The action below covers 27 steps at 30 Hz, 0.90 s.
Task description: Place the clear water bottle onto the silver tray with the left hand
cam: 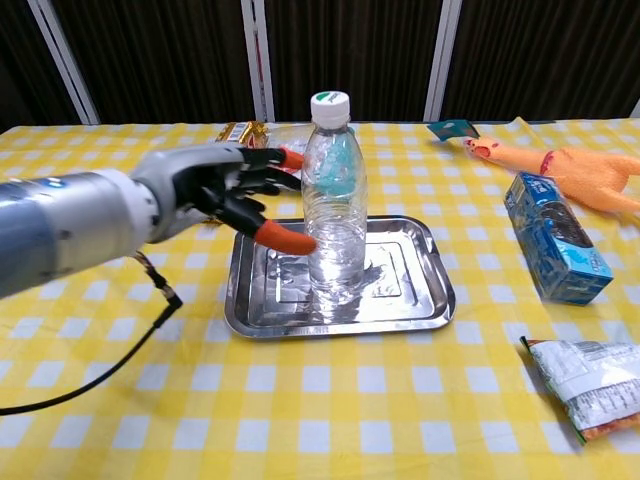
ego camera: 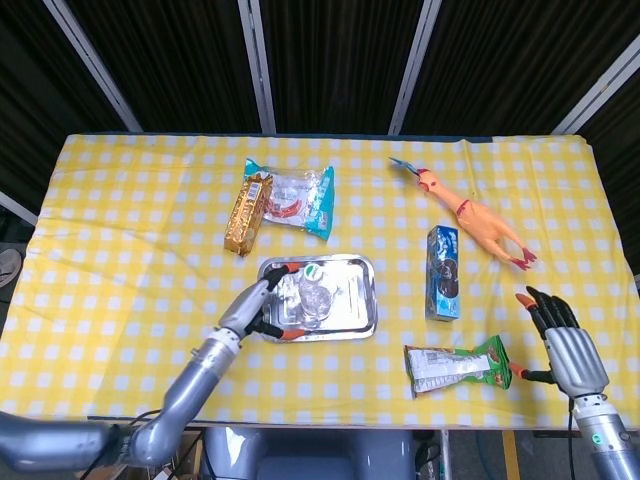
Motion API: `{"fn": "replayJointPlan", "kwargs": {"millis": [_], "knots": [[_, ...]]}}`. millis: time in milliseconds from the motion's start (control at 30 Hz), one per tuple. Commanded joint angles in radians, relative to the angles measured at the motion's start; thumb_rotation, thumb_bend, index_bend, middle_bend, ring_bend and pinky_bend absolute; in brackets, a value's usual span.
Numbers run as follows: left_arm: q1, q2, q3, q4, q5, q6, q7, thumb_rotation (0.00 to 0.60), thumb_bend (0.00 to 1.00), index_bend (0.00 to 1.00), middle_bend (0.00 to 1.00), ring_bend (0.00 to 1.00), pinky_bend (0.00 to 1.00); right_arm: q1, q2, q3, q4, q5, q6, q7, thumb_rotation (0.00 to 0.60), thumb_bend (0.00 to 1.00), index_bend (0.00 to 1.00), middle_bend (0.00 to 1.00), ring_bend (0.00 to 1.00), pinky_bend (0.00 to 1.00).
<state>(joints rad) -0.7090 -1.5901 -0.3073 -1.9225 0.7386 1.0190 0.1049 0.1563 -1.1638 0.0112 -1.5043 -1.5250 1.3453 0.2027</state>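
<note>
The clear water bottle (cam: 335, 200) with a white and green cap stands upright on the silver tray (cam: 420, 295), near its middle. From above, the head view shows the bottle (ego camera: 315, 290) on the tray (ego camera: 358, 310). My left hand (cam: 225, 190) hovers just left of the bottle with its fingers spread, orange fingertips close to the bottle but holding nothing. The head view puts this left hand (ego camera: 262, 305) at the tray's left edge. My right hand (ego camera: 565, 345) hovers open at the table's right front edge, far from the tray.
A gold snack bar (ego camera: 248, 213) and a clear blue-edged packet (ego camera: 300, 195) lie behind the tray. Right of the tray are a blue box (ego camera: 443, 270), a rubber chicken (ego camera: 475, 215) and a green snack bag (ego camera: 455, 365). Yellow checked cloth covers the table.
</note>
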Motion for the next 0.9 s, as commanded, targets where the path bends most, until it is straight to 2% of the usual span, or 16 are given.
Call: {"fn": "replayJointPlan", "kwargs": {"millis": [33, 67, 133, 200, 267, 367, 467, 633, 733, 900], "knots": [[0.251, 0.372, 0.126, -0.221, 0.214, 0.086, -0.145, 0.600, 0.08, 0.09, 0.09, 0.00, 0.01, 0.000, -0.003, -0.003, -0.008, -0.007, 0.002, -0.017, 0.600, 0.05, 0.11, 0.00, 0.01, 0.00], [0.295, 0.439, 0.154, -0.209, 0.297, 0.093, -0.189, 0.600, 0.10, 0.09, 0.10, 0.00, 0.01, 0.000, -0.005, -0.003, -0.011, -0.008, 0.003, -0.024, 0.600, 0.05, 0.11, 0.00, 0.01, 0.00], [0.360, 0.517, 0.206, -0.156, 0.440, 0.130, -0.234, 0.600, 0.13, 0.10, 0.11, 0.00, 0.01, 0.001, -0.006, -0.002, -0.012, -0.007, 0.003, -0.031, 0.600, 0.05, 0.11, 0.00, 0.01, 0.00], [0.406, 0.542, 0.241, -0.092, 0.534, 0.195, -0.225, 0.600, 0.15, 0.12, 0.12, 0.00, 0.01, 0.001, -0.009, -0.001, -0.010, -0.004, 0.002, -0.036, 0.600, 0.05, 0.11, 0.00, 0.01, 0.00], [0.448, 0.535, 0.262, -0.010, 0.584, 0.280, -0.157, 0.600, 0.16, 0.15, 0.13, 0.00, 0.01, 0.002, -0.013, 0.000, -0.005, 0.000, 0.000, -0.041, 0.600, 0.05, 0.11, 0.00, 0.01, 0.00], [0.499, 0.478, 0.274, 0.126, 0.610, 0.401, -0.014, 0.600, 0.17, 0.15, 0.13, 0.00, 0.01, 0.003, -0.019, 0.003, 0.006, -0.003, 0.004, -0.047, 0.600, 0.05, 0.11, 0.00, 0.01, 0.00], [0.527, 0.428, 0.274, 0.220, 0.610, 0.455, 0.039, 0.600, 0.17, 0.15, 0.12, 0.00, 0.01, 0.001, -0.025, 0.005, 0.014, -0.010, 0.017, -0.051, 0.600, 0.05, 0.11, 0.00, 0.01, 0.00], [0.552, 0.370, 0.270, 0.339, 0.598, 0.486, 0.066, 0.600, 0.18, 0.15, 0.11, 0.00, 0.01, -0.001, -0.037, 0.010, 0.032, -0.010, 0.028, -0.068, 0.600, 0.05, 0.11, 0.00, 0.01, 0.00], [0.560, 0.365, 0.264, 0.365, 0.578, 0.481, 0.078, 0.600, 0.18, 0.14, 0.10, 0.00, 0.01, 0.000, -0.044, 0.012, 0.039, -0.004, 0.025, -0.078, 0.600, 0.05, 0.11, 0.00, 0.01, 0.00], [0.569, 0.370, 0.258, 0.380, 0.573, 0.466, 0.026, 0.600, 0.18, 0.14, 0.10, 0.00, 0.01, 0.002, -0.050, 0.015, 0.045, 0.014, 0.010, -0.080, 0.600, 0.05, 0.11, 0.00, 0.01, 0.00]]}}
